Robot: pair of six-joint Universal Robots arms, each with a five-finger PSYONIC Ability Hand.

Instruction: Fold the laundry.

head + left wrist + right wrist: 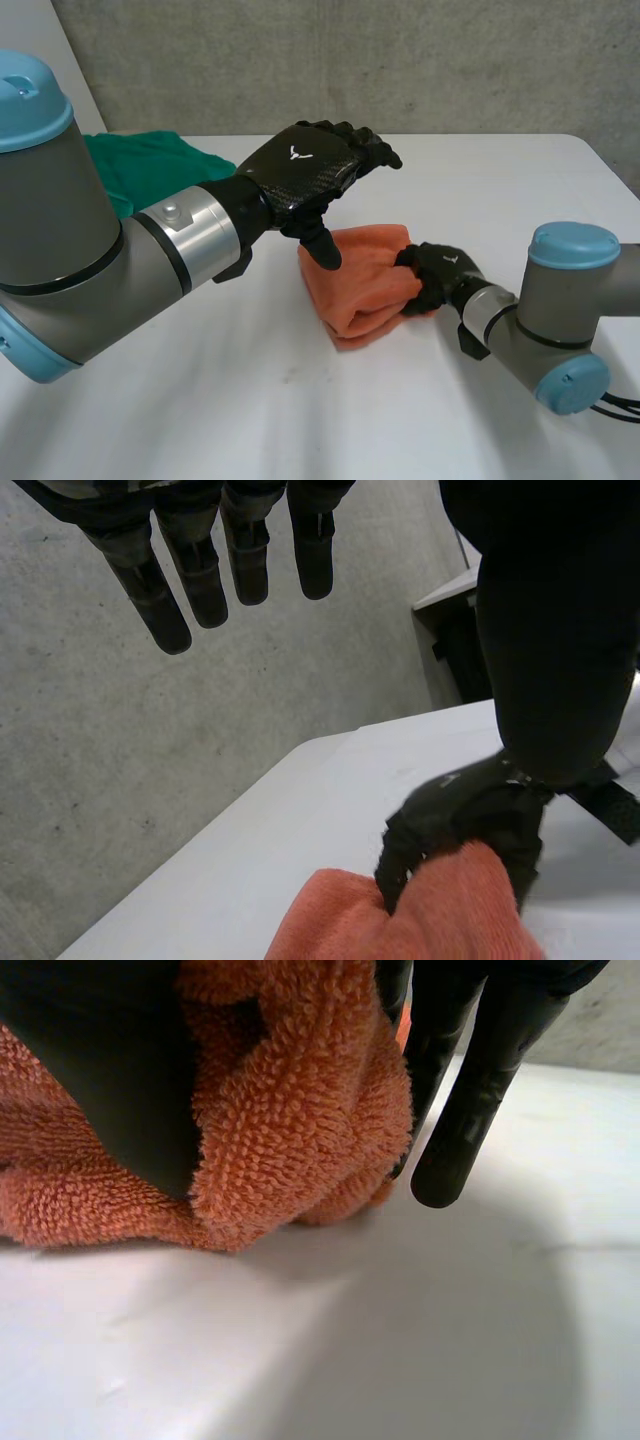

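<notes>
An orange towel (360, 280), folded into a thick bundle, lies in the middle of the white table (250, 410). My right hand (435, 275) grips its right edge, with the fingers curled round the cloth. In the right wrist view the thumb (100, 1070) presses the towel (300, 1110) against the fingers (480, 1090). My left hand (305, 165) hovers open above the towel's far left part without touching it. Its straight fingers (200, 570) show in the left wrist view, above the towel (420, 910) and the right hand (460, 810).
A green cloth (150, 165) lies crumpled at the table's far left, behind my left arm. A grey concrete wall (400, 60) stands behind the table's far edge.
</notes>
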